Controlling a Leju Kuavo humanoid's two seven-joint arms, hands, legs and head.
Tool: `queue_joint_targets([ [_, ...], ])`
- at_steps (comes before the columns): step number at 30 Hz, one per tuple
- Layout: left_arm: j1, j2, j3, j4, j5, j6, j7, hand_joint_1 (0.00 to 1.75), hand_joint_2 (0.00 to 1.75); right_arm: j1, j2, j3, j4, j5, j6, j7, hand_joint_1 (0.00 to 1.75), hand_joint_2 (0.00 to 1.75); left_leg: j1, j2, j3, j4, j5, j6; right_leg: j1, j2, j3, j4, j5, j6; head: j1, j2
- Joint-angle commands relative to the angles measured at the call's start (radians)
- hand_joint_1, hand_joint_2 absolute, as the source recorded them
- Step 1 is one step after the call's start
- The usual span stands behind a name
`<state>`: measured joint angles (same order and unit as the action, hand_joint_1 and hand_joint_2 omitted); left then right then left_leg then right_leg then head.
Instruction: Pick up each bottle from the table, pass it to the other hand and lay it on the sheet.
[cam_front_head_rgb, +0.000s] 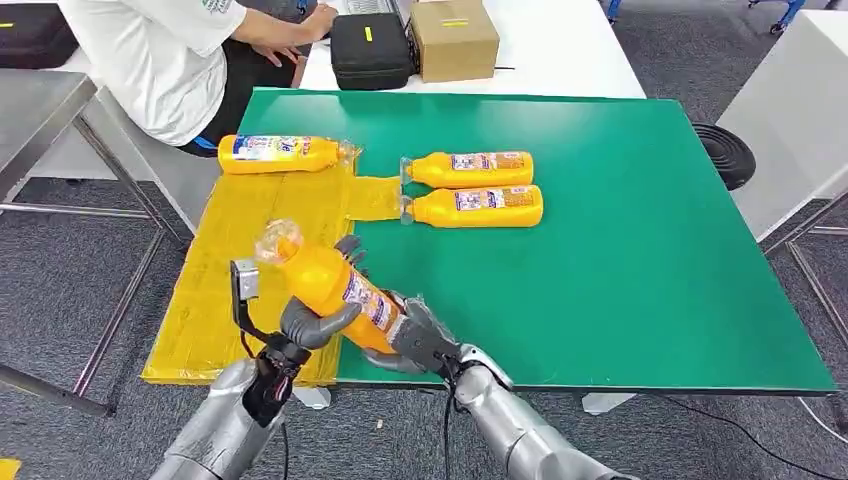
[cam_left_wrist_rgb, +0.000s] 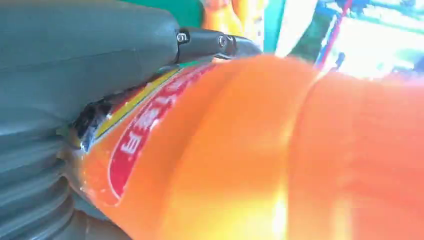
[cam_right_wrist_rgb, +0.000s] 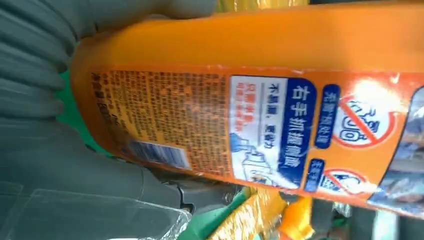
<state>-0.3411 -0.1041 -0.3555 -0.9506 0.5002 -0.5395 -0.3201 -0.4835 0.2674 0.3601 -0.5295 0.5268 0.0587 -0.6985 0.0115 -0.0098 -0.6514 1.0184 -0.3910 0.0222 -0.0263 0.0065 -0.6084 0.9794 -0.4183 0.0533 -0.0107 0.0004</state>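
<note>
Both hands grip one orange bottle above the near edge of the green table: the left hand wraps its middle, the right hand clasps its base; the clear cap end tilts up over the yellow sheet. Four bottles in all: the held one; one bottle on the sheet, lying at the sheet's far end; two bottles on the table, lying side by side just beyond the sheet's far right corner. Behind the table: a black case, a cardboard box, a seated person.
</note>
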Motion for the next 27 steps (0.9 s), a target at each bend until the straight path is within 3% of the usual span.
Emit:
queue_joint_targets([
  [1, -0.034, 0.007, -0.032, 0.037, 0.096, -0.113, -0.008, 0.0, 1.75, -0.042, -0.018, 0.065, 0.102, -0.002, 0.023, 0.0, 1.75, 1.75, 0.001, 0.0, 0.003, 0.0, -0.001, 0.0, 0.001, -0.002, 0.004, -0.001, -0.001, -0.002, 0.0, 0.0],
  [5, -0.025, 0.014, -0.044, 0.007, 0.093, -0.139, -0.019, 0.0, 1.75, -0.046, -0.018, 0.072, 0.103, -0.008, 0.025, 0.0, 1.75, 1.75, 0.001, 0.0, 0.002, 0.0, -0.001, 0.0, 0.001, -0.001, 0.003, -0.001, -0.001, -0.002, 0.0, 0.0],
  [6, -0.024, 0.015, -0.048, 0.002, 0.085, -0.138, -0.02, 0.14, 1.75, -0.046, -0.019, 0.072, 0.1, -0.012, 0.025, 0.0, 1.75, 1.75, 0.001, -0.001, 0.005, 0.0, -0.002, 0.0, 0.001, -0.002, 0.005, -0.001, -0.002, -0.003, 0.0, 0.0],
  [7, -0.022, 0.018, -0.058, -0.006, 0.066, -0.137, -0.023, 1.45, 1.75, -0.047, -0.02, 0.076, 0.096, -0.016, 0.025, 0.0, 1.75, 1.75, 0.001, -0.001, 0.006, 0.0, -0.002, 0.0, 0.002, -0.003, 0.007, -0.001, -0.003, -0.003, 0.0, 0.0],
  [8, -0.021, 0.022, -0.066, -0.011, 0.05, -0.13, -0.023, 1.54, 1.75, -0.048, -0.02, 0.078, 0.095, -0.019, 0.026, 0.0, 1.75, 1.75, 0.001, -0.001, 0.006, 0.0, -0.003, 0.0, 0.002, -0.002, 0.006, 0.0, -0.003, -0.004, 0.0, 0.0],
  [11, -0.021, 0.022, -0.066, -0.011, 0.05, -0.13, -0.023, 1.54, 1.75, -0.048, -0.02, 0.078, 0.095, -0.019, 0.026, 0.0, 1.75, 1.75, 0.0, -0.001, 0.003, 0.0, -0.001, 0.0, 0.001, -0.002, 0.003, 0.0, -0.002, -0.002, 0.0, 0.0],
  [12, -0.018, 0.028, -0.079, -0.017, 0.008, -0.108, -0.038, 1.71, 1.75, -0.049, -0.02, 0.08, 0.091, -0.023, 0.024, 0.0, 1.75, 1.75, 0.001, 0.0, 0.003, 0.0, -0.001, 0.0, 0.001, -0.002, 0.003, 0.0, -0.002, -0.002, 0.0, 0.0],
  [13, -0.019, 0.029, -0.084, -0.018, -0.007, -0.101, -0.038, 1.75, 1.75, -0.048, -0.021, 0.081, 0.087, -0.026, 0.026, 0.0, 1.75, 1.75, 0.001, 0.0, 0.006, 0.001, -0.003, 0.0, 0.002, -0.002, 0.007, 0.0, -0.003, -0.004, 0.0, 0.0],
  [18, -0.013, 0.047, -0.117, -0.053, -0.225, 0.056, -0.075, 1.75, 1.75, -0.051, -0.022, 0.084, 0.082, -0.048, 0.017, 0.0, 1.75, 1.75, 0.001, -0.001, 0.004, 0.001, -0.002, 0.0, 0.002, -0.002, 0.005, 0.0, -0.002, -0.003, 0.0, 0.0],
  [27, -0.008, 0.047, -0.106, -0.057, -0.225, 0.055, -0.074, 1.75, 1.75, -0.05, -0.023, 0.084, 0.079, -0.051, 0.021, 0.0, 1.75, 1.75, 0.0, 0.001, 0.003, 0.0, -0.001, 0.0, 0.001, 0.0, 0.003, 0.0, -0.001, -0.002, 0.0, 0.0],
])
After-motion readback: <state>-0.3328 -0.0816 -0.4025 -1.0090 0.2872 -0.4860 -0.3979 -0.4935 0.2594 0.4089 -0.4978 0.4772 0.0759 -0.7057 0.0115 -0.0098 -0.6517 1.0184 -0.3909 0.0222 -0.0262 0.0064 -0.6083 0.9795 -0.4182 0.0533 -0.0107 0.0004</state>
